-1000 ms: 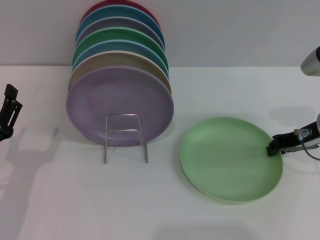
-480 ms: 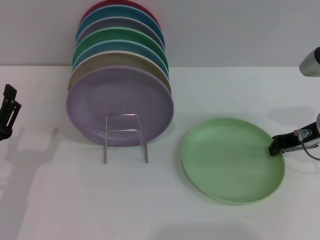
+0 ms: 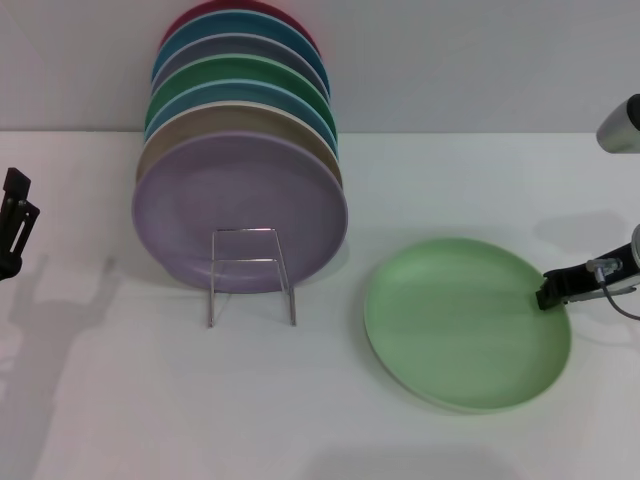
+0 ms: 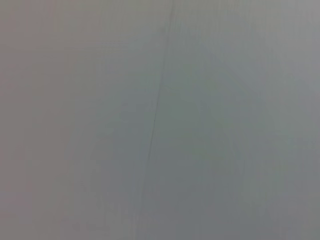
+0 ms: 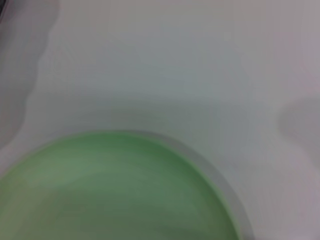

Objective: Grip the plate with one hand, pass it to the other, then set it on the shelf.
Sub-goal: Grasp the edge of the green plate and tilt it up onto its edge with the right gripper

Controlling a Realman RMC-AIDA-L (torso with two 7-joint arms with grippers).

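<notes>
The light pastel-green plate lies on the white table at the right, its right side slightly raised. My right gripper holds the plate's right rim, fingers closed on the edge. The plate also fills the lower part of the right wrist view. The silver wire shelf stands left of centre, its squared front loop in front of a lilac plate. My left gripper hangs at the far left edge, away from everything. The left wrist view shows only a plain grey surface.
Several coloured plates stand leaning in a row behind the lilac one, among them a tan one and a darker green one. The white table runs in front of the shelf, and a grey wall stands behind.
The right gripper and the light green plate have barely moved. The left gripper has barely moved.
</notes>
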